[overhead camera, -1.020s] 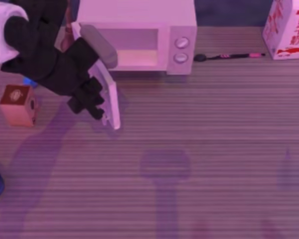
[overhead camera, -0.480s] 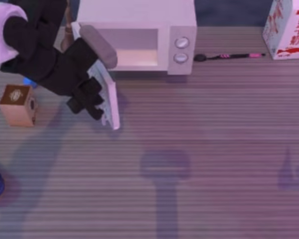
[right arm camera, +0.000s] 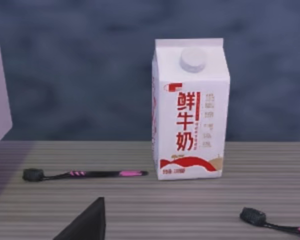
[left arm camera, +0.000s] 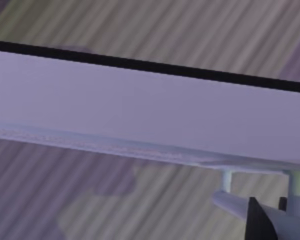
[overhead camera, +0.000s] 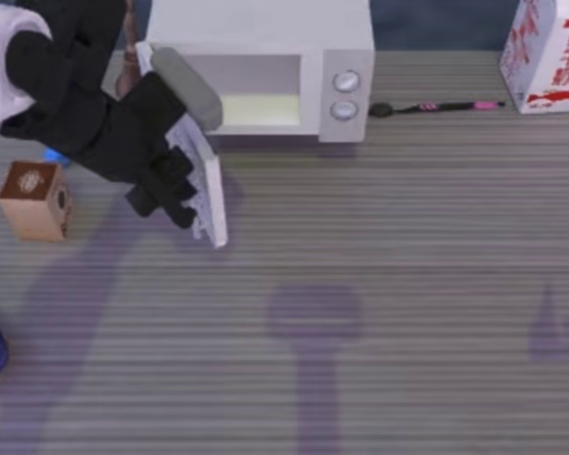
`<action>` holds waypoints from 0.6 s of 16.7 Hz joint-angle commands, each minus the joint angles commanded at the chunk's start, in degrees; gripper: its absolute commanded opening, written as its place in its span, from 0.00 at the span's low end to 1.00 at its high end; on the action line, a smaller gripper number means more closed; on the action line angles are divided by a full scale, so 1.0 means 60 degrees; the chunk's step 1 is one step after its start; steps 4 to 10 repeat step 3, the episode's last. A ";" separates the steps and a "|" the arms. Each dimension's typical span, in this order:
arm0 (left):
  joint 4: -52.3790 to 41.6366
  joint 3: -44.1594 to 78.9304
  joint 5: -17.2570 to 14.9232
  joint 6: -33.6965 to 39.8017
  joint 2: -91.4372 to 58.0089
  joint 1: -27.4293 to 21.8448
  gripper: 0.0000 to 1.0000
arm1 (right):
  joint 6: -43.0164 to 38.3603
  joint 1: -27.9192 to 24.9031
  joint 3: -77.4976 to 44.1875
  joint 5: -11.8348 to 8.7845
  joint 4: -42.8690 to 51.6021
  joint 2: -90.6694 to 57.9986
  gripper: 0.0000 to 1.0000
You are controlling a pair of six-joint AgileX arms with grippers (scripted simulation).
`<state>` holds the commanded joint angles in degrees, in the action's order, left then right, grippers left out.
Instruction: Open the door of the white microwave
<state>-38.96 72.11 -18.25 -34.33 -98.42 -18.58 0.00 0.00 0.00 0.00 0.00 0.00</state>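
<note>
Already we have the door (overhead camera: 207, 180) swung wide off the white microwave (overhead camera: 266, 57), cavity showing; our left pincer (overhead camera: 182, 194) pinches its handle; little remains.

The white microwave (overhead camera: 266, 38) with 2 grey knobs sits at the table's far edge; its door (overhead camera: 207, 190) stands swung wide open leftward.
</note>
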 joint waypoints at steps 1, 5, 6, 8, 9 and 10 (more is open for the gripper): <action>0.0000 0.0000 0.0000 0.0000 0.0000 0.0000 0.00 | 0.0000 0.0000 0.0000 0.0000 0.0000 0.0000 1.00; 0.0000 0.0000 0.0000 0.0000 0.0000 0.0000 0.00 | 0.0000 0.0000 0.0000 0.0000 0.0000 0.0000 1.00; 0.0000 0.0000 0.0000 0.0000 0.0000 0.0000 0.00 | 0.0000 0.0000 0.0000 0.0000 0.0000 0.0000 1.00; 0.0000 0.0000 0.0000 0.0000 0.0000 0.0000 0.00 | 0.0000 0.0000 0.0000 0.0000 0.0000 0.0000 1.00; 0.0000 0.0000 0.0000 0.0000 0.0000 0.0000 0.00 | 0.0000 0.0000 0.0000 0.0000 0.0000 0.0000 1.00; 0.0000 0.0000 0.0000 0.0000 0.0000 0.0000 0.00 | 0.0000 0.0000 0.0000 0.0000 0.0000 0.0000 1.00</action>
